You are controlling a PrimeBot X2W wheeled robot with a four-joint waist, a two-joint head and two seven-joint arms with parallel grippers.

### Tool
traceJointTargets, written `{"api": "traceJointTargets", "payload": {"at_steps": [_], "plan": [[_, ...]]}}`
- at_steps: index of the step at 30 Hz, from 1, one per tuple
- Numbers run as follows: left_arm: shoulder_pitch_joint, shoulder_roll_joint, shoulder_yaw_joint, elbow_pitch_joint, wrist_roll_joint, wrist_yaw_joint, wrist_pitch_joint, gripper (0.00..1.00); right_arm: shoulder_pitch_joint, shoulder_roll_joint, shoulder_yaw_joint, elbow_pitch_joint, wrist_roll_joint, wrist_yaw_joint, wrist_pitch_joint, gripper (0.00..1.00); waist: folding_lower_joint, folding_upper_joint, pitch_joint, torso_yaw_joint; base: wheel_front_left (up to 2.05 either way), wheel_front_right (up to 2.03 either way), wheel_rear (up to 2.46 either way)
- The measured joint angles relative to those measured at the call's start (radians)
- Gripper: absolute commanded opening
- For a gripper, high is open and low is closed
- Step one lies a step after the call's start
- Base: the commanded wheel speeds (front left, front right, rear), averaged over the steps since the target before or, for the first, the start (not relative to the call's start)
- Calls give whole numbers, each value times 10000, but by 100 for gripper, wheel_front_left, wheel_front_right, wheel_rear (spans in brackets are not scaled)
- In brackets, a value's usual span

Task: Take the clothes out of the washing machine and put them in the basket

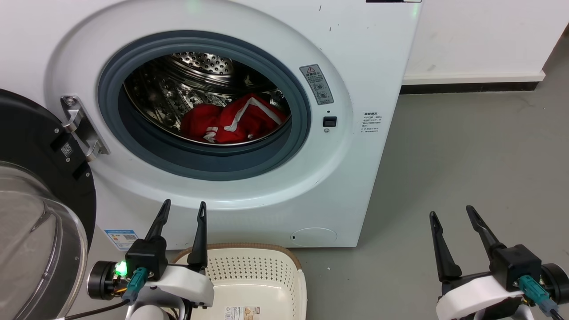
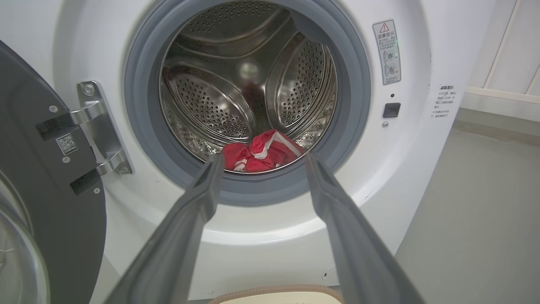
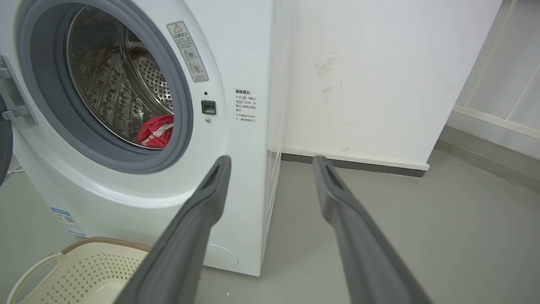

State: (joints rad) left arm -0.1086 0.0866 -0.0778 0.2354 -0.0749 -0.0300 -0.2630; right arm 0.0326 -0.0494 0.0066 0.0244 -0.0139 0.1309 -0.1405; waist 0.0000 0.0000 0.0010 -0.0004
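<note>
Grey floor (image 1: 466, 155), white wall (image 1: 480, 35). Washing machine (image 1: 364, 66) with door (image 1: 26, 146) swung wide; basket (image 1: 249, 271) just before its front. Clothes (image 1: 235, 122) crumpled at drum (image 1: 202, 62) bottom, long axis across porthole (image 1: 302, 115). Left gripper (image 1: 185, 203) spread, nothing held, directly below porthole, nearer. Right gripper (image 1: 450, 211) spread, nothing held, off machine's right corner.

The basket (image 1: 253, 266) is cut off below — its label (image 1: 240, 313) print probably too small to read.

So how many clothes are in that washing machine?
1 visible: a red garment with white stripes, bunched at the bottom of the steel drum, toward the front. Others could hide beneath it.
</note>
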Motion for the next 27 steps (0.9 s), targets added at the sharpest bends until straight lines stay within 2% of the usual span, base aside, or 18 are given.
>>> {"api": "traceJointTargets", "payload": {"at_steps": [14,21,27], "plan": [[-176,0,61,194,121,-98,0,100,-3,-2,-21,0,-63,0,8,100,0,0,114,14,0,0,0],[-1170,125,-6,514,207,-199,-2,100,-264,-4,13,-159,-128,2,15,100,0,0,553,-43,0,0,0],[-2634,395,174,1258,167,-228,0,100,-804,-4,140,-242,-35,2,-98,100,0,0,1297,-335,0,0,0]]}}
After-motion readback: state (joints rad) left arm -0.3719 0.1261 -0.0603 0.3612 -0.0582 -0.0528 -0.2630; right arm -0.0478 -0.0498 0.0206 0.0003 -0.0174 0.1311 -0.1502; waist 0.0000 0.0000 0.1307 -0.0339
